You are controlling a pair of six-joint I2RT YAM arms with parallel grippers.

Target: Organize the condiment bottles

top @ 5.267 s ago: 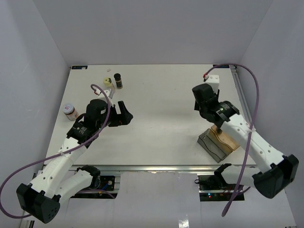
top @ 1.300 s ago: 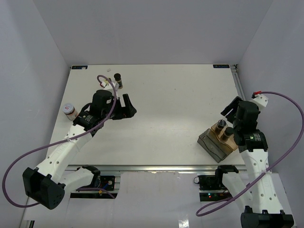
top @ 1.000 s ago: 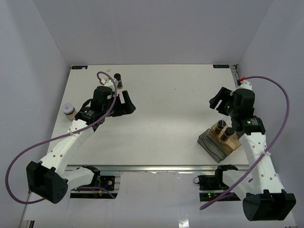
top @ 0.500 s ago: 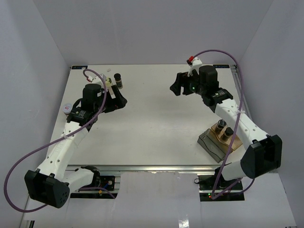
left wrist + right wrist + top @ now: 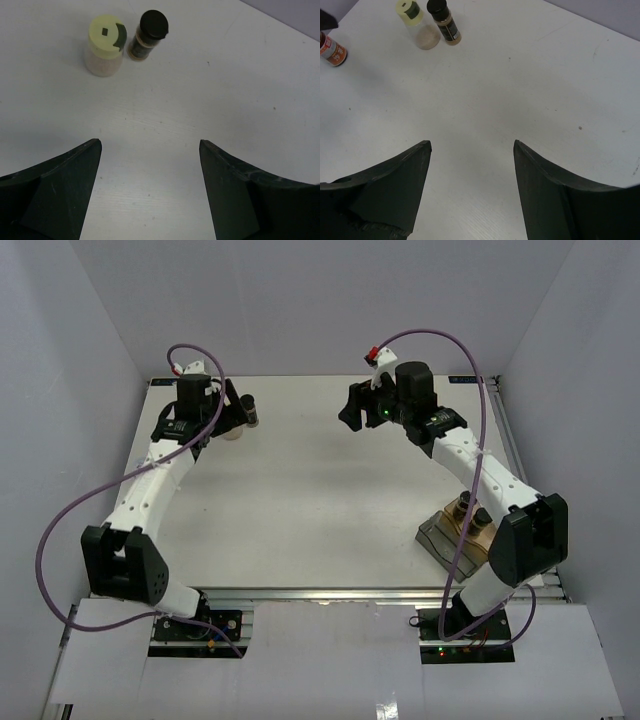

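A pale-yellow-lidded jar (image 5: 105, 45) and a dark brown jar with a black cap (image 5: 147, 36) stand side by side at the table's far left, ahead of my open, empty left gripper (image 5: 150, 145). In the top view the dark jar (image 5: 249, 410) stands just right of the left gripper (image 5: 233, 412), and the yellow-lidded jar (image 5: 231, 432) is partly hidden. My right gripper (image 5: 348, 412) is open and empty at the back centre (image 5: 472, 145). It faces both jars (image 5: 417, 22) and a reddish-labelled jar (image 5: 331, 50). Two dark jars (image 5: 472, 511) stand in the grey tray (image 5: 445, 545).
The tray sits at the near right by the table's front edge. The white walls close in at the back and both sides. My left arm (image 5: 150, 475) stretches along the left side of the table and covers the spot where the reddish-labelled jar stood.
My right gripper has left the tray and swung to the back centre, leaving two dark jars in the tray. My left gripper has moved back-left, up to the yellow-lidded and dark jars.
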